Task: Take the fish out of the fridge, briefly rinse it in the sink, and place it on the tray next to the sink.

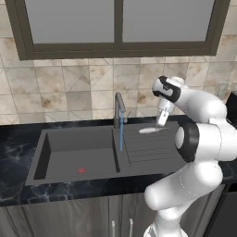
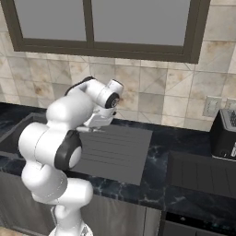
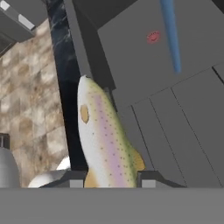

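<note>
One speckled fish [image 1: 149,130] hangs pinched in the gripper [image 1: 160,124] above the ribbed drainboard [image 1: 150,148], right of the faucet [image 1: 119,110] and its blue stream [image 1: 121,134]. From the right, the arm [image 2: 69,124] blocks the sink [image 2: 11,136]. Hand view: fingers [image 3: 151,178] clamp the fish over the drainboard.

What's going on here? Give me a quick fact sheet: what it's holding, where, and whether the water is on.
holder: gripper, shut on the fish
held: fish, speckled, pink stripe
fish position: above the ribbed drainboard, right of the faucet
water: blue stream falling from the faucet
sink: dark basin, red mark on its floor
nearby: toaster on the counter
</note>
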